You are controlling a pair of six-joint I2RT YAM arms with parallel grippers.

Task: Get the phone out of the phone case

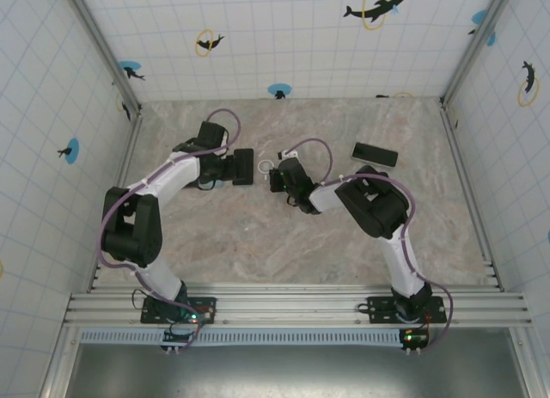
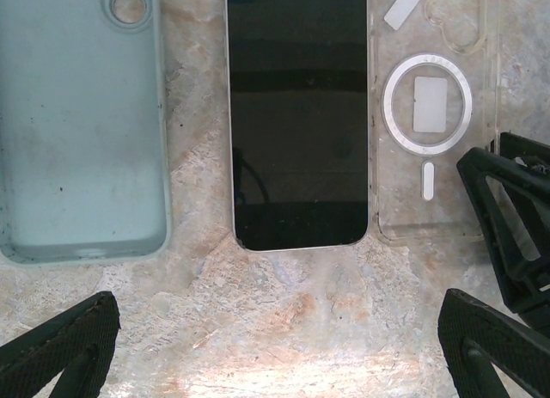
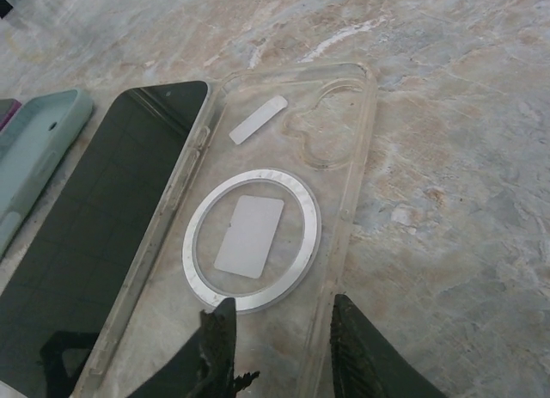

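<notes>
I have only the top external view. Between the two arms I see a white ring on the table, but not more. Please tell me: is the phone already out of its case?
Observer: Yes. In the left wrist view the phone lies screen up on the table beside the clear case, not inside it.
Operator: Does the right end effector hold this case?
Observer: Its jaws stand apart above the near end of the case; whether they touch it, I cannot tell.
Operator: Is something else near the phone?
Observer: An empty pale green case lies on the phone's other side.
</notes>
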